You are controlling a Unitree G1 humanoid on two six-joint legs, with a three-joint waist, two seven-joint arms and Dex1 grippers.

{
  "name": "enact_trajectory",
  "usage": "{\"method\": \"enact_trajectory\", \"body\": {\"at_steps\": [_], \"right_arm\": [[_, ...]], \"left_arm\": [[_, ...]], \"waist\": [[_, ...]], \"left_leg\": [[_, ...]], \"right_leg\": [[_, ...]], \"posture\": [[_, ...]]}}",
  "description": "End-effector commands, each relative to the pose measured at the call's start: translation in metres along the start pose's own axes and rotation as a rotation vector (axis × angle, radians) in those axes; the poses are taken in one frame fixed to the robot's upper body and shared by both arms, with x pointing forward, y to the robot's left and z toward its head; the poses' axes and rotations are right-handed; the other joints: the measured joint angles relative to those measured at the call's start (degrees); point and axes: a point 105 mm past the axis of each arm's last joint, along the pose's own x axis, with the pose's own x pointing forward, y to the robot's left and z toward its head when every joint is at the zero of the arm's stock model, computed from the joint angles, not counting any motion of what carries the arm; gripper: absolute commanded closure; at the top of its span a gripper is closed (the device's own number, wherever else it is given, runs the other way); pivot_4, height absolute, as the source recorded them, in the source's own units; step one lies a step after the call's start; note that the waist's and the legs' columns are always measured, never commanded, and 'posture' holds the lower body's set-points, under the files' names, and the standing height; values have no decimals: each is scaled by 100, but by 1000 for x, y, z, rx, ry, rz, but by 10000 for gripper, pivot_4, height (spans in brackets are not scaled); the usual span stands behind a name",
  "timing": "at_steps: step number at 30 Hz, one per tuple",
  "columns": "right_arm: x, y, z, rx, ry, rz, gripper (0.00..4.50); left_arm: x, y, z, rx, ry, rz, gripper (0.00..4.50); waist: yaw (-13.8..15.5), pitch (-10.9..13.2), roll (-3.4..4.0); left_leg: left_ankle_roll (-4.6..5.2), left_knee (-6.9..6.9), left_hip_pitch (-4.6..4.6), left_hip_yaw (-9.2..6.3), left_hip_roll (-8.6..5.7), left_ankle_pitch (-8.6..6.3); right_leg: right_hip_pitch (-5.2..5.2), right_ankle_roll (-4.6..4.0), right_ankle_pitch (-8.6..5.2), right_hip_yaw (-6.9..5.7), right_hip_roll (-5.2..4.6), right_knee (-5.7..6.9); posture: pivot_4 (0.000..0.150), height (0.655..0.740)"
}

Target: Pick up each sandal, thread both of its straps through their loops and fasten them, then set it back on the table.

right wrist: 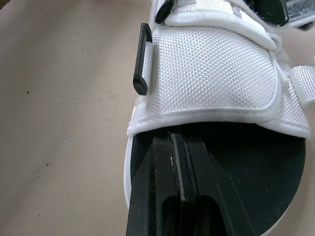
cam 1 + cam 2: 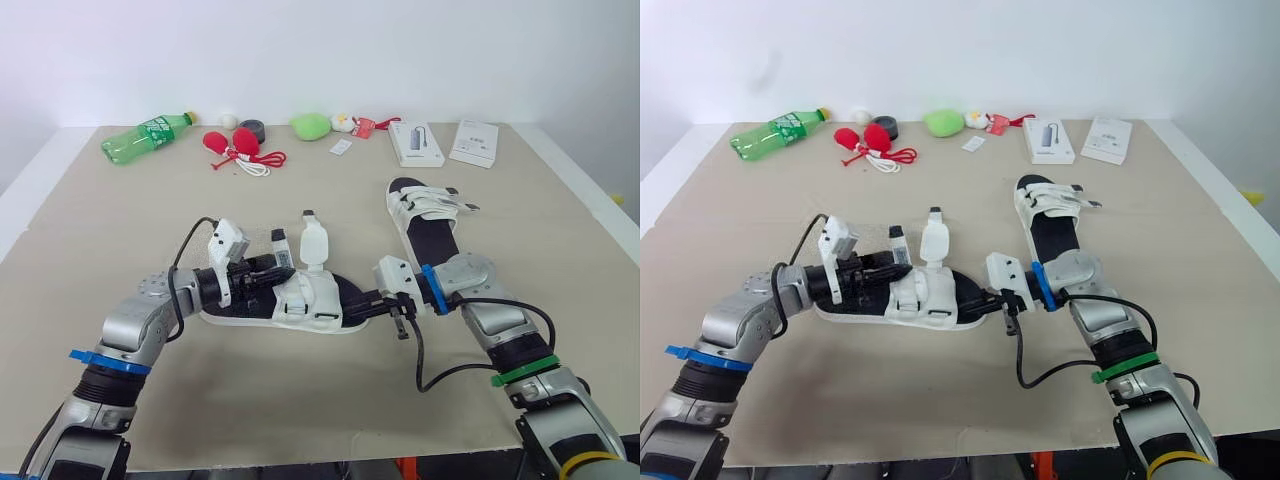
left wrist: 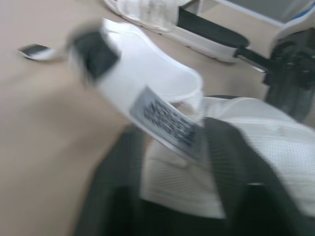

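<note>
Centrally, sandal (image 2: 300, 300) lies mid-table (image 2: 120, 230) between both grippers, two straps (image 2: 315, 240) loose, standing up. Left gripper (image 2: 255, 275) is open over white mesh at its left end. Right gripper (image 2: 365, 300), fingers pressed together, tips on black footbed at right end. Second sandal (image 2: 425, 215) beyond, to right.

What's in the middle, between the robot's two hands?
The white sandal, its straps sticking up unfastened. It stretches from the left gripper across to the right gripper, as both eye views show.
</note>
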Motion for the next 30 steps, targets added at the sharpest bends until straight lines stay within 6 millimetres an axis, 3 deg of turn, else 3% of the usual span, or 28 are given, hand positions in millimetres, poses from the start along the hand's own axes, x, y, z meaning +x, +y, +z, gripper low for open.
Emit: {"method": "enact_trajectory", "body": {"at_steps": [1,5,8,11,14,21,30], "right_arm": [[-5,1,-4,-3,33,-5,45000],[-5,1,-4,-3,34,-7,45000],[-5,-1,-4,-5,35,-9,45000],[-4,-3,-4,-8,35,-11,45000],[-3,-5,-3,-9,33,-14,45000],[-5,-3,-4,-4,36,-20,45000],[-5,-1,-5,4,37,-28,45000]], "left_arm": [[-8,13,33,130,-77,42,20563],[-9,17,64,183,-161,35,20563],[-1,2,74,169,-187,-83,20563],[8,-9,57,81,-113,-188,32014],[13,-6,37,-75,-39,-228,42753],[21,14,21,-288,80,-211,42753],[22,-2,-16,-233,278,-288,42753]], "waist": [[2,0,0],[3,0,0],[2,0,0],[-1,0,0],[-6,1,0],[-6,1,0],[-5,1,0]], "left_leg": [[0,0,0,0,0,0],[0,0,-2,0,-1,0],[0,-1,-4,0,-1,0],[-1,-2,-3,0,-2,-1],[0,-2,-3,-1,-3,0],[0,0,-4,-7,-5,0],[-1,-6,-7,-14,-8,-1]], "right_leg": [[0,0,0,0,0,0],[0,1,0,0,-1,-2],[0,6,2,0,-1,-4],[1,25,11,0,-1,-5],[-1,26,12,0,0,-4],[-1,27,15,-2,1,-4],[-1,29,9,-4,1,-5]], "posture": [[1500,7400],[1500,7400],[1500,7400],[1500,7400],[1500,7400],[1500,7400],[1500,7400]]}}
